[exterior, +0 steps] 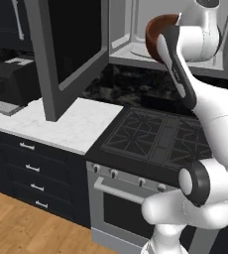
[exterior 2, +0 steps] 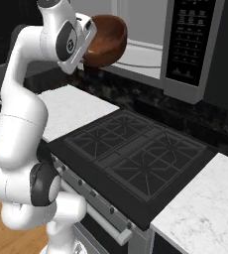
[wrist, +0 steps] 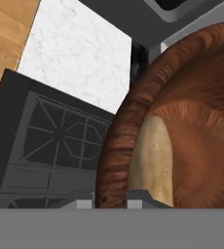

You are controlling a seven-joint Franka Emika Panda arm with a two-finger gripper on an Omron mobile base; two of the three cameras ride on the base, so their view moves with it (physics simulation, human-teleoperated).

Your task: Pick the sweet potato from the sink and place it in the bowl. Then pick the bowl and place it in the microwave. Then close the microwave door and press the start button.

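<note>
My gripper (wrist: 109, 198) is shut on the rim of the reddish-brown bowl (wrist: 192, 97), one finger (wrist: 80, 200) outside the wall and one inside. The pale orange-brown sweet potato (wrist: 153, 158) lies in the bowl. The bowl (exterior 2: 106, 39) hangs high above the stove, tilted, right in front of the open microwave (exterior 2: 190, 44) and its light grey interior (exterior: 136, 30). From the left, the bowl (exterior: 157, 31) shows partly behind my arm. The microwave door (exterior: 69, 49) stands swung wide open to the left. The sink is out of view.
A black gas stove (exterior 2: 136, 154) lies below the bowl. White marble counter (exterior: 61, 119) runs to its left with a black appliance (exterior: 14, 79) on it; more counter (exterior 2: 205, 208) lies to the right. The turntable plate (exterior 2: 143, 52) sits inside the microwave.
</note>
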